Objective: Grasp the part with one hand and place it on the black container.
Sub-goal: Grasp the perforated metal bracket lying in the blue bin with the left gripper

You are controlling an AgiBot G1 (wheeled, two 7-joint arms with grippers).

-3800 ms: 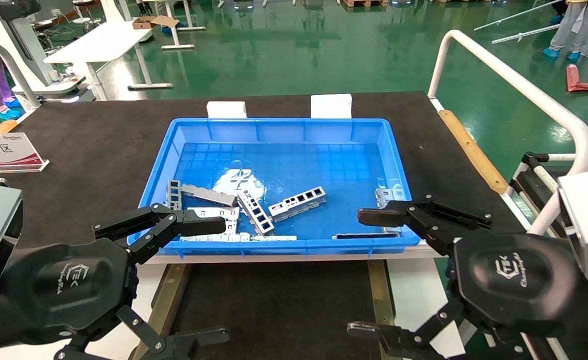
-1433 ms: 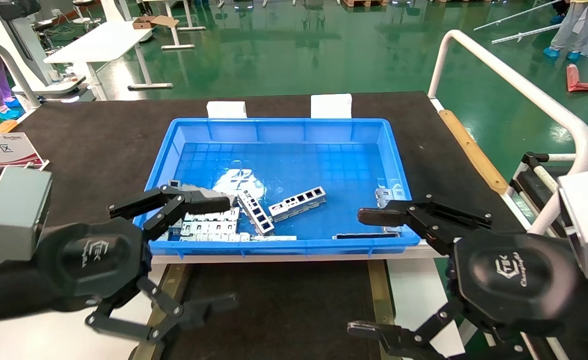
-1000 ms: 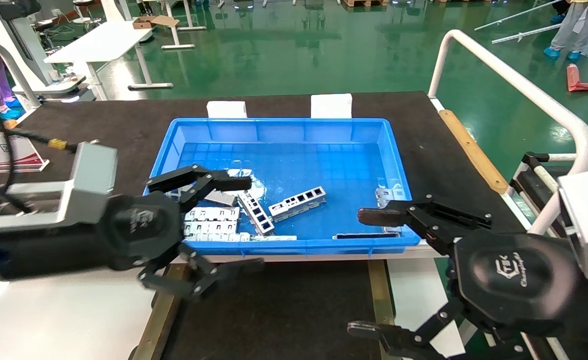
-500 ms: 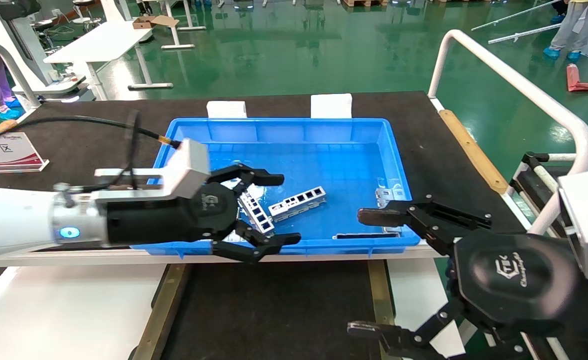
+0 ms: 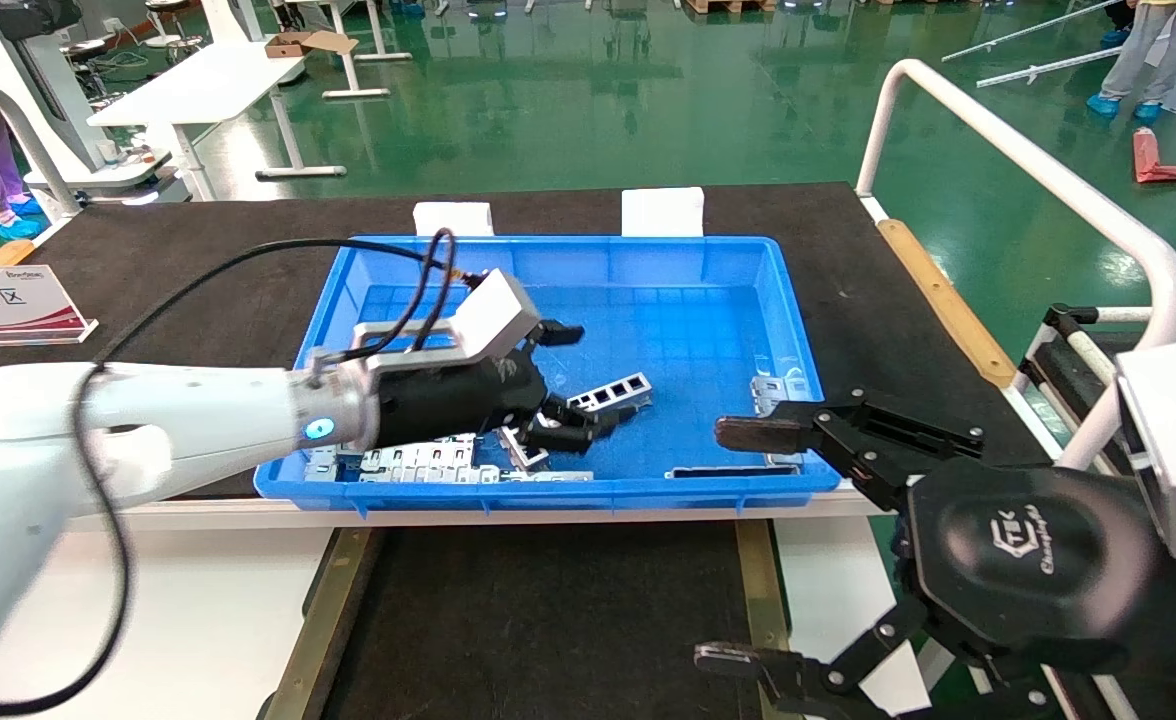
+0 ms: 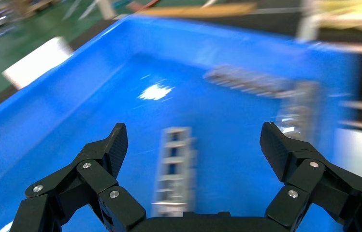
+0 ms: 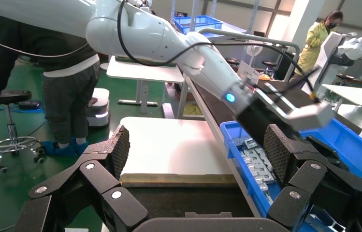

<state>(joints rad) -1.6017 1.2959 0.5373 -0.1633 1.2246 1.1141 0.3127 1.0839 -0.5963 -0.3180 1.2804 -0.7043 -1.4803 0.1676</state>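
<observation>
The part (image 5: 616,391), a short grey channel strip with square cutouts, lies on the floor of the blue crate (image 5: 548,492). My left gripper (image 5: 575,384) is open over the crate, well above the part's near end. In the left wrist view the part (image 6: 174,169) lies lengthwise between the spread fingers of the left gripper (image 6: 194,141), untouched. The black container (image 5: 548,620) with olive-brass side strips (image 5: 320,615) lies in front of the crate and also shows in the right wrist view (image 7: 179,205). My right gripper (image 5: 728,545) is open and empty, parked over the container's right edge.
Flat grey slotted plates (image 5: 418,458) and a second ladder-like strip (image 5: 525,455) lie at the crate's front left. More metal pieces (image 5: 773,392) sit by its right wall. A white rail (image 5: 1028,165) runs along the right. A sign (image 5: 8,303) stands at left.
My left arm has swung from the crate's front left corner forward and right over the crate, and its open gripper now hangs over the part. The right arm has not moved.
</observation>
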